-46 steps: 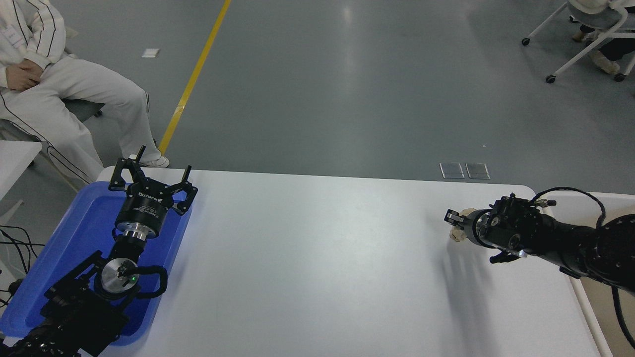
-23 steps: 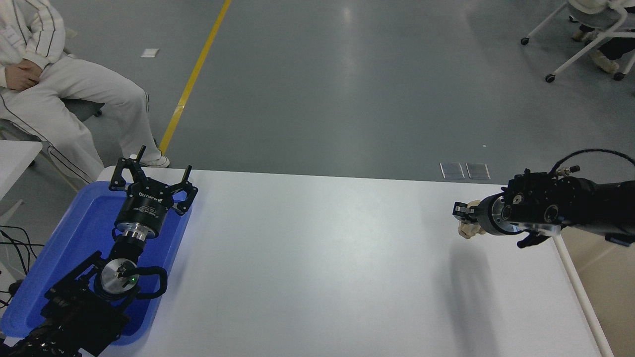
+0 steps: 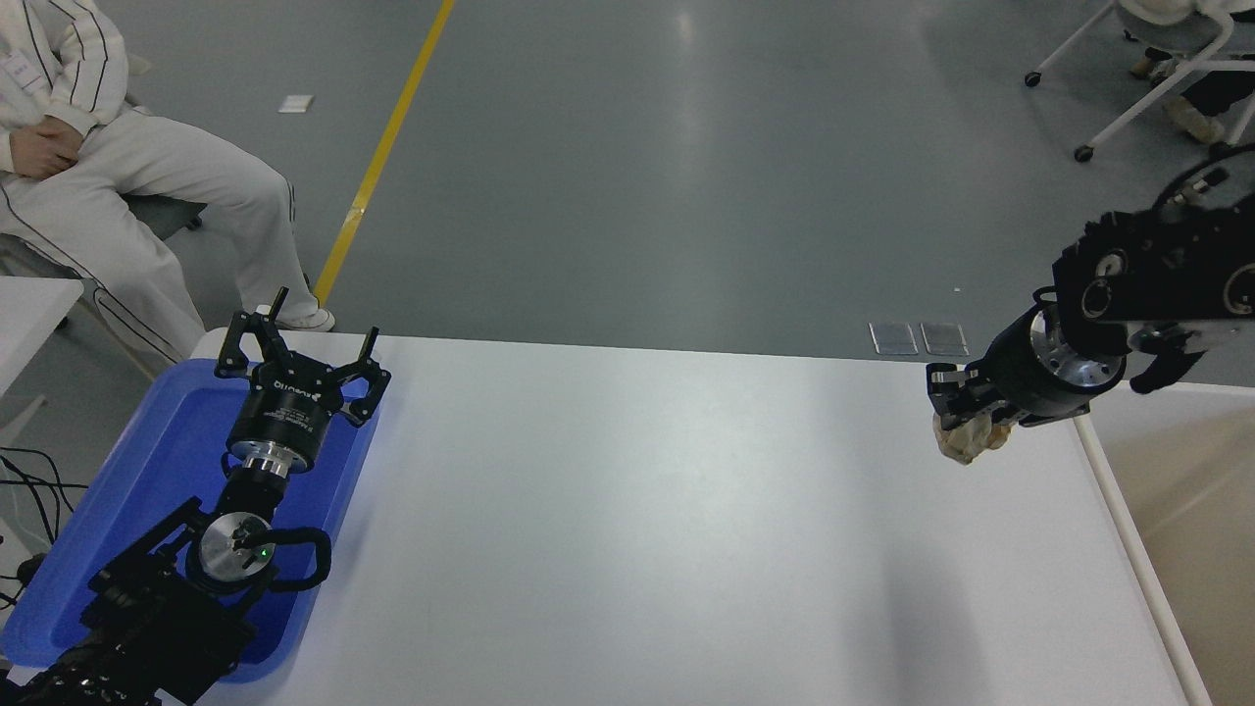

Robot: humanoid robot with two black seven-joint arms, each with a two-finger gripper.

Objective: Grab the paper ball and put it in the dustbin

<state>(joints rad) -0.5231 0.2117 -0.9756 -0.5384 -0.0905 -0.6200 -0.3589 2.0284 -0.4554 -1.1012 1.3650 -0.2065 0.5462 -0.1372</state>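
Note:
The tan paper ball [image 3: 966, 436] hangs in my right gripper [image 3: 959, 417], which is shut on it and holds it above the white table's [image 3: 627, 510] right end. The right arm comes in from the right edge, raised high. The dustbin [image 3: 1191, 490] stands just right of the table; its white rim and cream inner wall show at the right edge. The ball is left of the rim, still over the table. My left gripper [image 3: 299, 338] is open and parked over the blue tray [image 3: 167, 461] at the lower left.
A person in white clothes sits at the far left [image 3: 88, 147]. A wheeled chair [image 3: 1157, 69] stands at the top right on the grey floor.
My right arm has risen and swung to the right, carrying the paper ball up off the table and closer to the dustbin rim. The left arm has not moved.

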